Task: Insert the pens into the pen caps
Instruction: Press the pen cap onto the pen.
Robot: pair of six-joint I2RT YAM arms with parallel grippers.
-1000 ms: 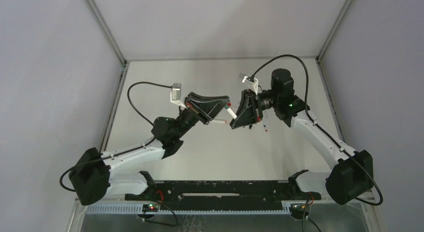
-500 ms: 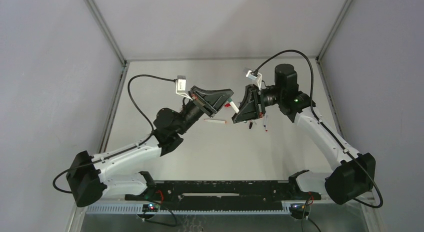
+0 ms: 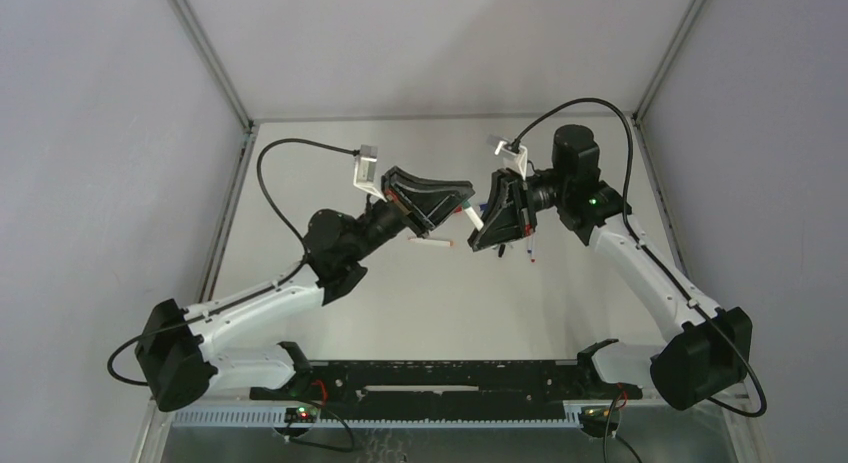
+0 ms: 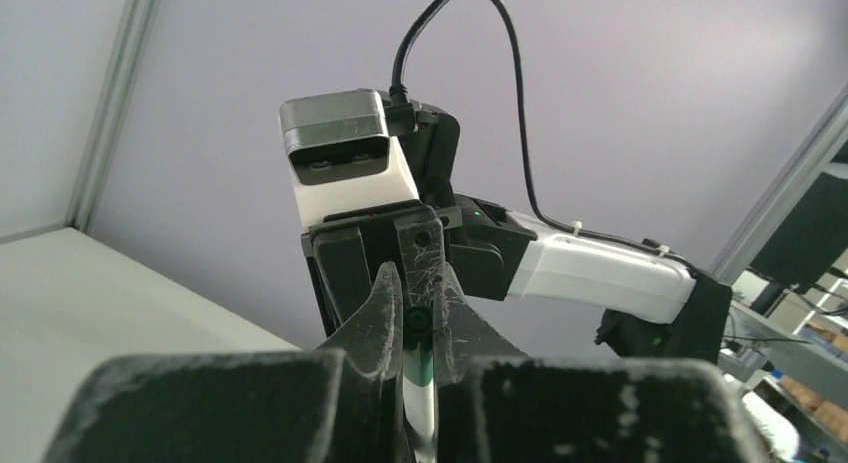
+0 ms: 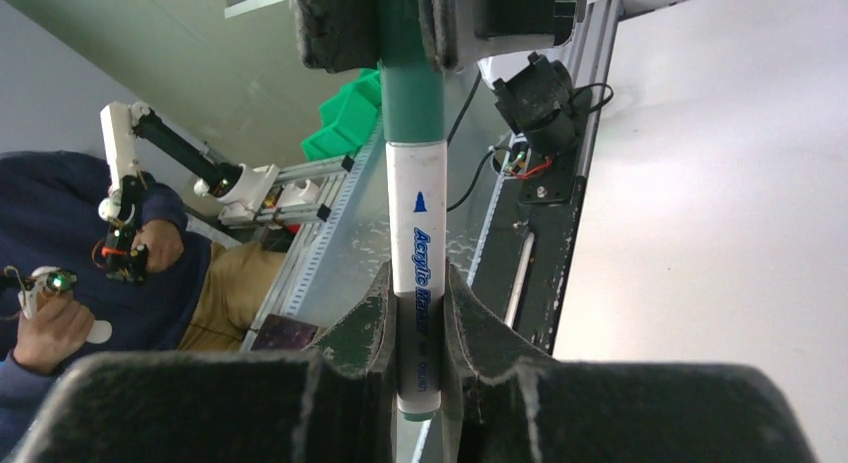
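Left gripper (image 4: 417, 318): jaws clamped shut on green cap (image 5: 410, 93). Right gripper (image 5: 417, 321): jaws closed narrowly on white pen (image 5: 416, 213), gripped near rear end of barrel. Pen held in air between grippers, cap butted in line against barrel's front end. Pen tip hidden inside cap; seating depth cannot be told. Loose pen (image 3: 430, 242) seen on table (image 3: 400, 303) near left gripper. Two pens (image 3: 528, 249) seen just beside right gripper, partly hidden.
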